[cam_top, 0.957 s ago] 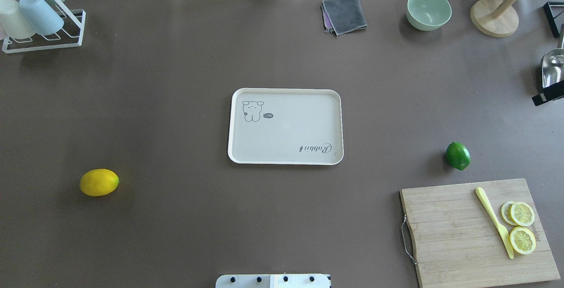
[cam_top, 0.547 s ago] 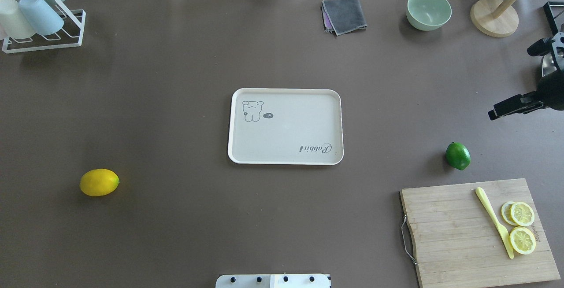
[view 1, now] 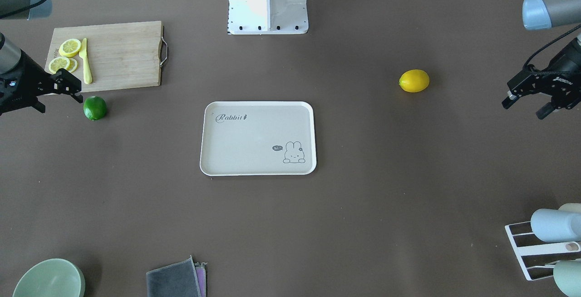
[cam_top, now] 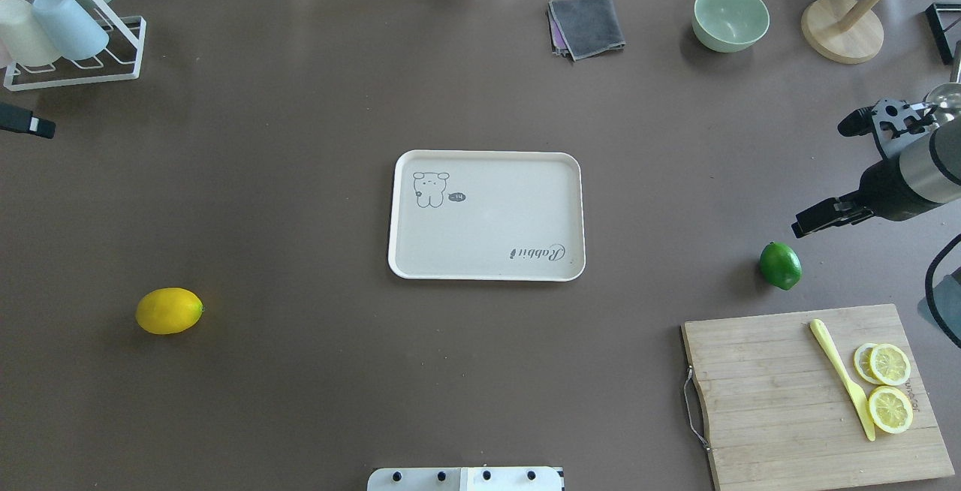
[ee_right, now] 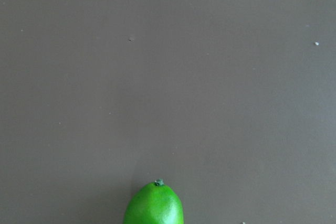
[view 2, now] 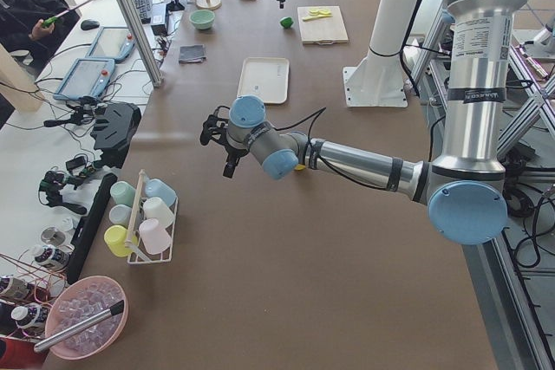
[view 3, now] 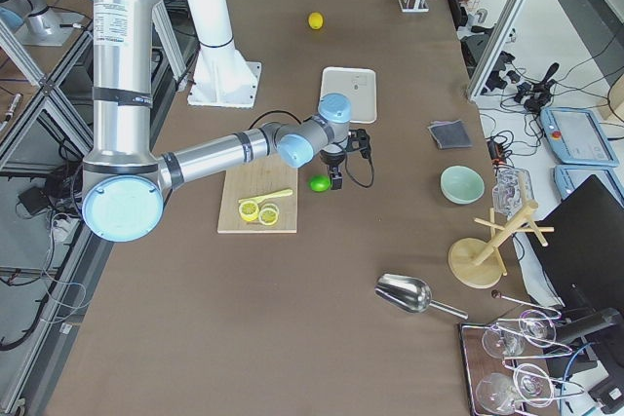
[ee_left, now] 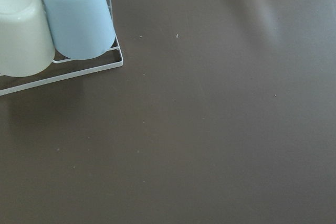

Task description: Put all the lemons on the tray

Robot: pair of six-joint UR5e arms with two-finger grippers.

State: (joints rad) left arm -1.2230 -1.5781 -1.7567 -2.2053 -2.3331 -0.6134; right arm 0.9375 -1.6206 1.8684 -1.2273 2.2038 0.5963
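Observation:
The yellow lemon lies on the table at the near left. The green lemon lies at the right, just beyond the cutting board. The cream tray with the "Rabbit" script sits at the table's middle and holds nothing. My right gripper hovers just beyond the green lemon, open and empty. The right wrist view shows the green lemon at its bottom edge. My left gripper is open and empty, out to the left of and beyond the yellow lemon.
A wooden cutting board with lemon slices and a yellow knife is at the near right. A cup rack stands at the far left. A grey cloth, green bowl and wooden stand line the far edge.
My right arm has come in from the right edge and moved down toward the green lemon. My left gripper's tip has entered at the left edge. The lemons have not moved.

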